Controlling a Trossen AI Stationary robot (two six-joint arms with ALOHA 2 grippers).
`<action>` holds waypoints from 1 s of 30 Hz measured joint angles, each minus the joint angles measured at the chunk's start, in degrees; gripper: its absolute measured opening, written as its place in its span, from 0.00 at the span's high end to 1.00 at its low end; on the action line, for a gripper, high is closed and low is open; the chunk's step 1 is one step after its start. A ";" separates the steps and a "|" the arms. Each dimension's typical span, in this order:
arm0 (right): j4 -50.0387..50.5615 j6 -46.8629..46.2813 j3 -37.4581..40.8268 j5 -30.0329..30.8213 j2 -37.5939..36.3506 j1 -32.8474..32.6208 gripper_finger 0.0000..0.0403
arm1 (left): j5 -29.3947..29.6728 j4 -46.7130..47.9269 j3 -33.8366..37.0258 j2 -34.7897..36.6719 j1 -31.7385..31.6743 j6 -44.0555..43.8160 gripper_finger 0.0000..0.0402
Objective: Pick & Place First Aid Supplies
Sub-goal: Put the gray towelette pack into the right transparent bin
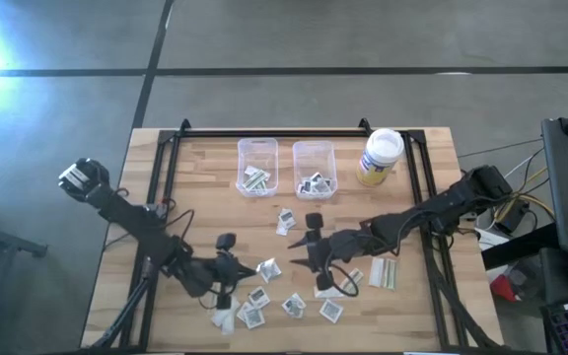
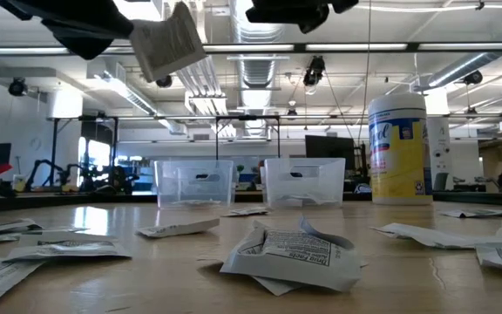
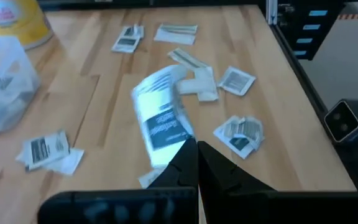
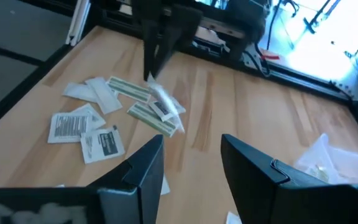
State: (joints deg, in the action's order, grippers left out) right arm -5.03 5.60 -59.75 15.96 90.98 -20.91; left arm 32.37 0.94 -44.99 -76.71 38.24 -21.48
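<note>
High view, 2 bins (image 1: 257,154), 1 jar (image 1: 380,157), left gripper (image 1: 249,270) jaws clamping 1 packet (image 1: 268,268), right gripper (image 1: 302,264) jaws apart.

Light was bright and even across the table (image 1: 215,187), with a hard white glare burning out the floor at ten o'clock in the overhead view. Ceiling strip lights glowed in the level view — the near packets (image 2: 290,255) sat sharp, the room behind soft. In the left wrist view the held packet (image 3: 160,121) smeared with motion blur; the right wrist view flared white at two o'clock — window light, washing detail out.
</note>
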 joint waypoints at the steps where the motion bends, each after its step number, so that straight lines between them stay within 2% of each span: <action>1: 0.06 0.60 -0.08 0.00 0.00 -0.18 0.62 | -0.46 -0.66 0.00 0.00 -0.51 0.86 1.00; 17: -0.02 3.47 -0.02 -2.36 0.00 -0.45 0.61 | -1.78 -8.52 0.00 0.00 -5.32 12.09 1.00; 30: -3.45 8.00 -0.02 -2.35 0.00 -0.38 0.59 | -3.51 -10.65 0.00 0.00 -6.31 14.42 1.00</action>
State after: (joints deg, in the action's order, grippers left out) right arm -8.48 13.60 -59.77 13.61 90.98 -21.29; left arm 28.87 -9.70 -44.99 -76.71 31.94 -7.06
